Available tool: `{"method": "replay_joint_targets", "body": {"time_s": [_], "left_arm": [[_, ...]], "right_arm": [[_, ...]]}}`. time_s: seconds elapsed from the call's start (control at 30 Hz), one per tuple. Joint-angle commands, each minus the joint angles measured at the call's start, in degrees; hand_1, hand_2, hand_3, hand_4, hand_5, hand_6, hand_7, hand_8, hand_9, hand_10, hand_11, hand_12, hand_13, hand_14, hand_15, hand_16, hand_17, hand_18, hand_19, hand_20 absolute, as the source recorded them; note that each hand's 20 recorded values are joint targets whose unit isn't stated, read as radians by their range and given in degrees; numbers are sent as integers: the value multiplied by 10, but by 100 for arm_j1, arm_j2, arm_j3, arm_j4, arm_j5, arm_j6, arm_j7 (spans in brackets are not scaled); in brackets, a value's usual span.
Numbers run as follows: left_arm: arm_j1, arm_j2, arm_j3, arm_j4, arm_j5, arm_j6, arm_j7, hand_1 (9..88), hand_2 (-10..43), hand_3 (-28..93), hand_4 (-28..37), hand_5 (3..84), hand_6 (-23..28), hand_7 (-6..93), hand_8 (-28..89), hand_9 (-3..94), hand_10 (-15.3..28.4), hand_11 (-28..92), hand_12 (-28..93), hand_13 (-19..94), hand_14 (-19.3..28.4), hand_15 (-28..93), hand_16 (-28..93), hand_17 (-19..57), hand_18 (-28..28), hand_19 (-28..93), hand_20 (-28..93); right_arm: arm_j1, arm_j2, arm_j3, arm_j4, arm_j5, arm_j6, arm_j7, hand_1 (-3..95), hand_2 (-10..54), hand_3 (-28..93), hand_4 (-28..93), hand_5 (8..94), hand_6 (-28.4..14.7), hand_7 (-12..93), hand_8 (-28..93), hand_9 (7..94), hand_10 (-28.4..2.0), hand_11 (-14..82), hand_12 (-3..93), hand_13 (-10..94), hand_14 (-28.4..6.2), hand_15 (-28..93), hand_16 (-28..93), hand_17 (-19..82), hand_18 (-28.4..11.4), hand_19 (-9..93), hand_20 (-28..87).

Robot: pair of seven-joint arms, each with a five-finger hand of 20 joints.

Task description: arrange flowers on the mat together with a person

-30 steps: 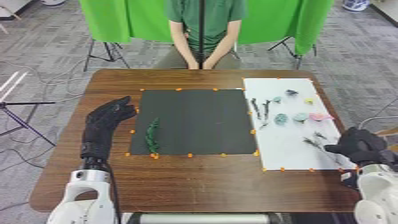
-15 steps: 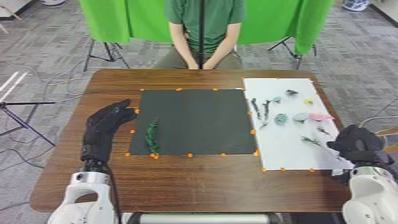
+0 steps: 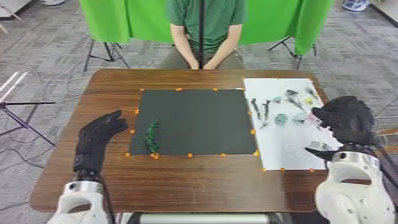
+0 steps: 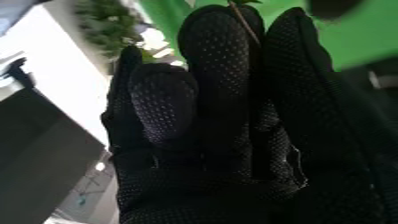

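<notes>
Advancing: right hand [image 3: 348,117], black-gloved, over the white sheet [image 3: 274,142] right of the dark mat [image 3: 197,120], farther forward than before; thumb and fingers apparently closed on a thin stem [image 4: 248,22]. Consequence: a second piece seems ready for the dark mat. Already placed: one green leafy sprig [image 3: 152,138], on the dark mat's left part. Left hand [image 3: 99,131]: left of the dark mat, fingers relaxed, empty.

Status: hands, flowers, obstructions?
Left hand open beside dark mat. Green sprig on mat. Right hand hides part of white sheet; stem against it, grip unclear.
</notes>
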Motion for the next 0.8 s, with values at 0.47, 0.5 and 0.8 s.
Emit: {"method": "replay_joint_targets", "body": {"time_s": [0.47, 0.5, 0.8], "left_arm": [[128, 25, 17, 68, -69, 189, 150, 326, 8, 635, -170, 523, 46, 185, -68, 520, 147, 246, 135, 420, 199, 320, -16, 99, 163, 240, 222], [128, 33, 23, 53, -63, 187, 155, 327, 8, 635, -170, 524, 46, 185, -68, 520, 146, 246, 135, 420, 198, 320, -16, 99, 163, 240, 222], [133, 67, 15, -6, -44, 176, 139, 326, 6, 636, -169, 525, 46, 187, -68, 521, 146, 247, 135, 421, 198, 320, -16, 100, 162, 237, 221]], "right_arm": [[1126, -1123, -2611, 836, -496, -749, -405, 560, -95, 640, -248, 846, 15, 274, 160, 934, -94, 269, 373, 730, -119, 671, 362, 303, -196, 602, 522], [1171, -1133, -2681, 919, -521, -769, -383, 559, -95, 641, -248, 846, 15, 274, 160, 934, -95, 270, 372, 730, -120, 672, 362, 303, -196, 602, 522], [1398, -1209, -3081, 1322, -636, -1187, -161, 559, -95, 638, -245, 848, 14, 272, 161, 934, -95, 276, 368, 729, -122, 678, 360, 301, -198, 607, 520]]}}
